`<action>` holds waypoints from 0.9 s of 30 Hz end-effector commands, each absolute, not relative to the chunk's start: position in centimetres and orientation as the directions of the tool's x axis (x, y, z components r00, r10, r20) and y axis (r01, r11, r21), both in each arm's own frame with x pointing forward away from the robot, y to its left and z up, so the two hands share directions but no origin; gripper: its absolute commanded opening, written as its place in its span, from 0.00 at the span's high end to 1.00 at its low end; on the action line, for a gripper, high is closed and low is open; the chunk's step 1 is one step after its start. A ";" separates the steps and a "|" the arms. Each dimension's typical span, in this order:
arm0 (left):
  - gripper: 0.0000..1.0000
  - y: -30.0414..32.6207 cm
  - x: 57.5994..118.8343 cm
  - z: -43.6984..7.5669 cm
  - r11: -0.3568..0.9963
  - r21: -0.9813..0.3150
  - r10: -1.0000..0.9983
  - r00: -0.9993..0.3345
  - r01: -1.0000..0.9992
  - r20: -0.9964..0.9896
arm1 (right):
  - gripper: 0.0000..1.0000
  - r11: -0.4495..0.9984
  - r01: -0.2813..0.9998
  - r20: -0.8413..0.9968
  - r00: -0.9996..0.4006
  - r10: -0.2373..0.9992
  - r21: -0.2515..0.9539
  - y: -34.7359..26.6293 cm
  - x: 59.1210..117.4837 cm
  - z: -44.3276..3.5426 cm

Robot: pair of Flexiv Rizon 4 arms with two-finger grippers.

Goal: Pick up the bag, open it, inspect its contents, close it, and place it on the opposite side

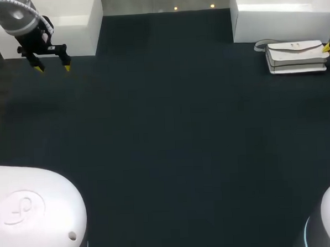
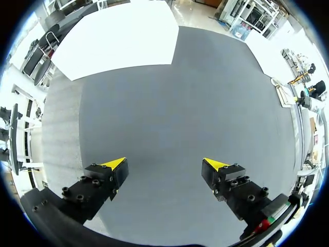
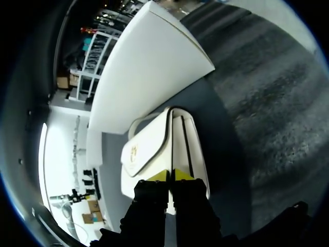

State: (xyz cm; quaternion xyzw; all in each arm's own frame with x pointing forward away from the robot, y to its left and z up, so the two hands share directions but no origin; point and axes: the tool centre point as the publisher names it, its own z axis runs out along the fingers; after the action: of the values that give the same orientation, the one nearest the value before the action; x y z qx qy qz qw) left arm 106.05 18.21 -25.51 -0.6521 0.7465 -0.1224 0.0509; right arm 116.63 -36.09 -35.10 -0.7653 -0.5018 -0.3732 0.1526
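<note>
While bag (image 1: pixel 295 56) hugs far right edge, right claw (image 3: pixel 169 175) closed beside it

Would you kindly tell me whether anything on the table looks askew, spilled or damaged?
Nothing stands out. The white bag sits by the white box at the far right of the table, flap closed, with no visible damage or spill. The right gripper, jaws together, is right at the bag.
</note>
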 end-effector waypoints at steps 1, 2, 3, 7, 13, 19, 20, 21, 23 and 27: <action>0.00 18.2 106.0 -25.5 0.119 -0.249 -0.986 -0.144 -0.961 0.082 | 1.00 -0.312 0.950 0.731 0.214 0.648 -0.002 -36.7 117.7 -35.8; 0.00 18.2 106.0 -25.5 0.119 -0.249 -0.986 -0.144 -0.961 0.082 | 1.00 -0.309 0.951 0.729 0.214 0.650 -0.003 -36.7 117.7 -35.9; 0.00 18.2 106.0 -25.5 0.119 -0.249 -0.986 -0.144 -0.961 0.082 | 0.78 -0.308 0.951 0.729 0.213 0.650 -0.004 -36.7 117.7 -36.0; 0.00 18.2 106.0 -25.5 0.119 -0.249 -0.986 -0.144 -0.961 0.082 | 0.58 -0.303 0.953 0.727 0.215 0.652 -0.010 -36.6 117.7 -36.2; 0.00 18.2 106.0 -25.5 0.119 -0.249 -0.986 -0.144 -0.961 0.082 | 0.59 -0.305 0.952 0.725 0.221 0.652 -0.016 -36.6 117.7 -36.2; 0.00 18.2 106.0 -25.5 0.119 -0.249 -0.986 -0.144 -0.961 0.082 | 0.60 -0.308 0.951 0.697 0.228 0.680 -0.011 -37.0 117.4 -35.6; 0.00 18.2 106.0 -25.5 0.119 -0.249 -0.986 -0.144 -0.961 0.082 | 0.60 -0.305 0.952 0.696 0.226 0.682 -0.010 -37.1 117.4 -35.5; 0.00 18.2 106.0 -25.5 0.119 -0.249 -0.986 -0.144 -0.961 0.082 | 0.62 -0.298 0.955 0.695 0.222 0.684 -0.011 -37.0 117.3 -35.4; 0.00 18.2 106.0 -25.5 0.119 -0.249 -0.986 -0.144 -0.961 0.082 | 0.63 -0.287 0.958 0.690 0.217 0.690 -0.014 -36.7 117.1 -35.5; 0.00 18.2 106.0 -25.5 0.119 -0.249 -0.986 -0.144 -0.961 0.082 | 0.73 -0.268 0.963 0.684 0.213 0.697 -0.027 -36.1 117.0 -36.1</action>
State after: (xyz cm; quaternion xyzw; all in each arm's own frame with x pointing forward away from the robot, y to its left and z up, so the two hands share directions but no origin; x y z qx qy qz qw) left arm 106.05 18.21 -25.52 -0.6521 0.7464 -0.1224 0.0511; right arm 116.31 -35.93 -35.78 -0.7656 -0.5205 -0.3502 0.1425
